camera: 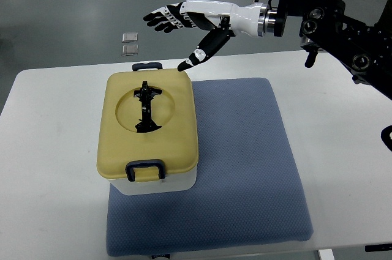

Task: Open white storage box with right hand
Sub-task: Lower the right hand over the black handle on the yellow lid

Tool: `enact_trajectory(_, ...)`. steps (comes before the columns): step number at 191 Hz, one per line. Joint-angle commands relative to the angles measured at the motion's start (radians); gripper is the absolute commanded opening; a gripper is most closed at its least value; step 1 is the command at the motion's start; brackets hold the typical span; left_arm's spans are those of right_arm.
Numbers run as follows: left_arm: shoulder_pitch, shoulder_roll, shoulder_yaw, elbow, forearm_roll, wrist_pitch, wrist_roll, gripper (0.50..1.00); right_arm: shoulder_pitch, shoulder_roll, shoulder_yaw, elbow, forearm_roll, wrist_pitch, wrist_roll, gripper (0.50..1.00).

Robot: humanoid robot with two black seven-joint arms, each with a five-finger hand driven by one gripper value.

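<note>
White table (49, 150), blue mat (245, 168) under storage box (148, 131), grey floor (61, 15)

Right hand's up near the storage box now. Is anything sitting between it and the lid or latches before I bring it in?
Nothing visible blocks it. The right hand hangs open over the far edge of the white storage box, thumb pointing down near the far latch. The yellow lid carries only its own folded black handle, and the near latch is uncovered.
</note>
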Motion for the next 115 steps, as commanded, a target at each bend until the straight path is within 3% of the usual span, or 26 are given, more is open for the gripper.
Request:
enact_trajectory(1,0.001,0.0,0.0,0.001,0.0,0.0,0.0,1.0,0.035,0.004,-0.052,0.036,-0.075,0.0,0.017,0.932)
enact_trajectory(72,-0.001,0.0,0.0,0.0,0.0,0.001,0.0,1.0,0.189,0.091,-0.184,0.107,-0.233,-0.021,0.031,0.932)
enact_trajectory(115,-0.001,0.0,0.0,0.0,0.0,0.0,0.0,1.0,0.271,0.137,-0.321,0.108,-0.362,-0.117,0.065,0.932)
